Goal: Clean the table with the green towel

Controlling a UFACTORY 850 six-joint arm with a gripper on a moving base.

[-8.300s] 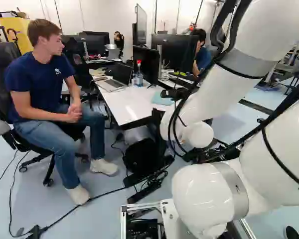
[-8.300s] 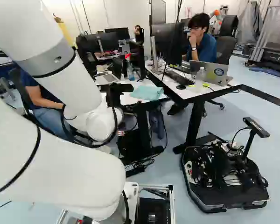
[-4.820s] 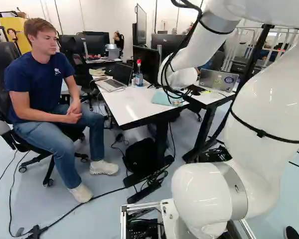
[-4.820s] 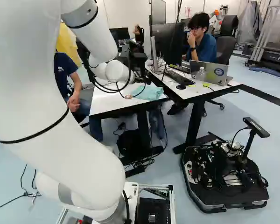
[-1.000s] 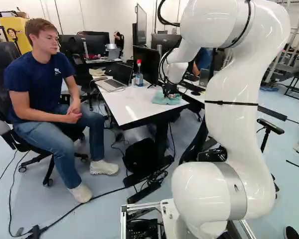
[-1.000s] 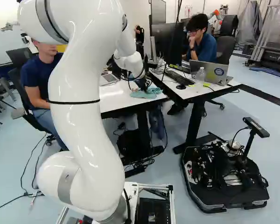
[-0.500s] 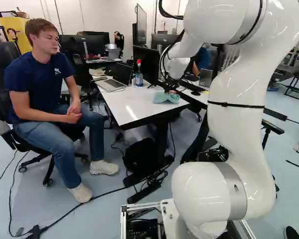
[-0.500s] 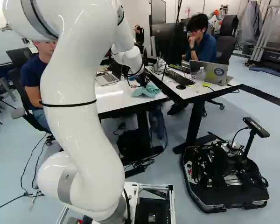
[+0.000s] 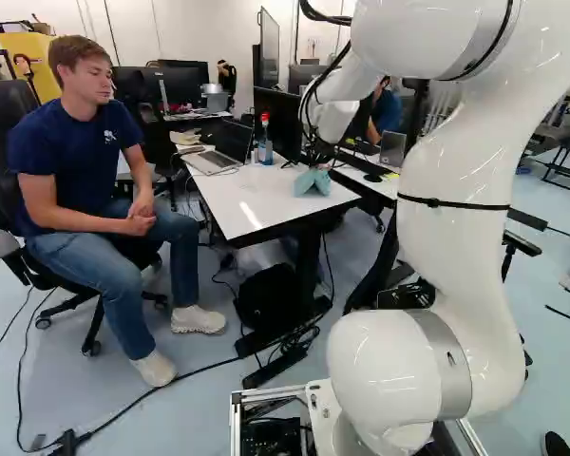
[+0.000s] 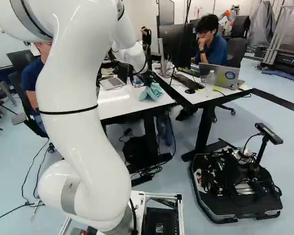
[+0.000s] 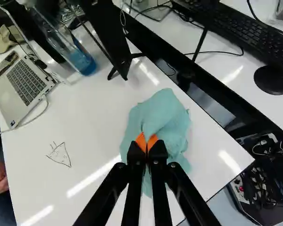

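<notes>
In the wrist view, a fold of the green towel (image 11: 165, 115) is pinched between the orange pads (image 11: 152, 140) of the tool (image 11: 146, 143). Only a small bunch appears to be gripped, so the cloth could be pulled out if it is dragged hard or snagged. The dark drawn mark (image 11: 60, 155) on the table (image 11: 99, 108) lies well apart from the towel; it could be missed if the wipe is kept short, or merely smeared if too little cloth is pressed flat. By too steep a push, the bare fingertips could be scraped along the top.

In the left base view, the towel is seen hanging in a peak under the tool, near the table's corner. If it is swept too far across, the blue bottle (image 9: 265, 152) could be toppled, or the open laptop (image 9: 212, 161) and its cable caught.

In the right base view, the towel is seen near the gap beside the second table (image 10: 201, 98). Should the stroke be begun outward, loose folds could be trailed over the edge and snagged there.
</notes>
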